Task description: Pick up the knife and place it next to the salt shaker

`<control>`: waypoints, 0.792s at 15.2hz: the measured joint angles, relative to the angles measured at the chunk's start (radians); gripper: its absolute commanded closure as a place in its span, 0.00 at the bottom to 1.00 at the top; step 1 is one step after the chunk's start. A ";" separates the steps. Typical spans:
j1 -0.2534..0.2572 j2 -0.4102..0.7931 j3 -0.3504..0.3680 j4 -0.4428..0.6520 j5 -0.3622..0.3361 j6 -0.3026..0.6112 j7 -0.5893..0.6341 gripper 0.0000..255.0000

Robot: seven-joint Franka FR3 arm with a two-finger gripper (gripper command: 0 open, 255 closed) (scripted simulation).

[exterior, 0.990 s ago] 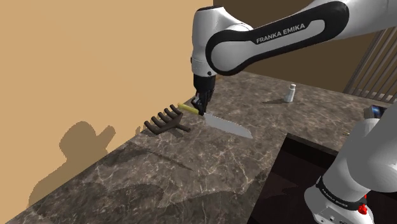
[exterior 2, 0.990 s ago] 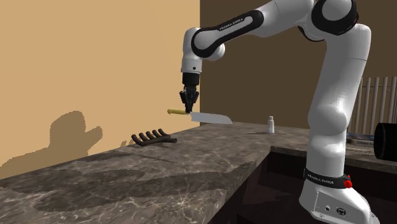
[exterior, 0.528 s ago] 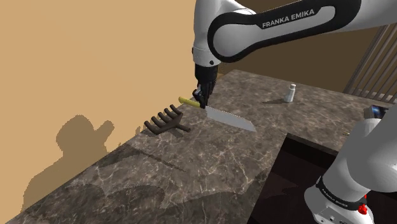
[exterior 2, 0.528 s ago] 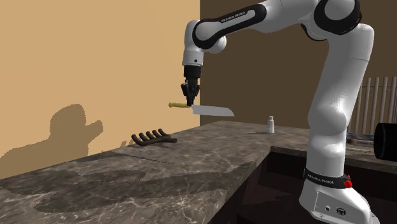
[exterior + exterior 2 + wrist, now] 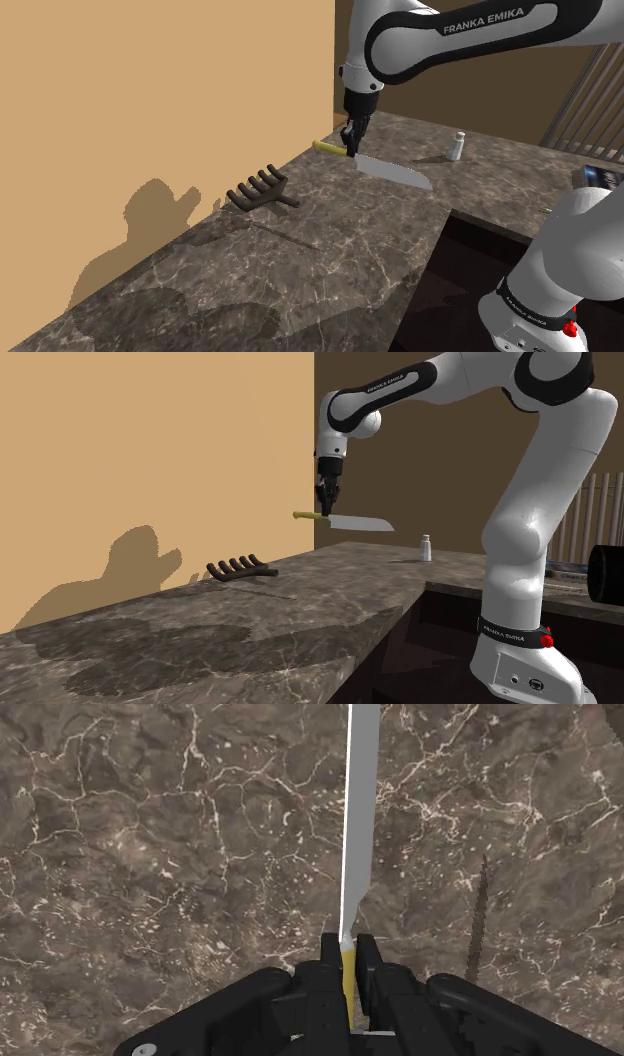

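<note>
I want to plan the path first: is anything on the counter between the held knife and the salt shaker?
Nothing visible. The knife, clasped in the gripper, hangs above the counter, and the stretch from it to the salt shaker is bare. The dark rack lies on the knife's other side.

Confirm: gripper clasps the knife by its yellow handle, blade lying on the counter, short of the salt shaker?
No: the knife hangs in the air above the counter, per the second exterior view. The gripper does clasp its yellow handle, short of the salt shaker.

shoulder view high over counter [image 5: 330,250]; second exterior low, side-on.
</note>
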 measured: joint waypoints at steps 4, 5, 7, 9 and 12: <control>-0.032 -0.056 -0.068 -0.061 -0.009 0.001 -0.096 1.00; -0.039 -0.063 -0.083 -0.065 -0.013 -0.003 -0.117 1.00; -0.058 -0.086 -0.121 -0.090 -0.022 -0.001 -0.168 1.00; -0.074 -0.111 -0.154 -0.110 -0.032 -0.007 -0.213 1.00; -0.102 -0.133 -0.209 -0.128 -0.051 -0.015 -0.285 1.00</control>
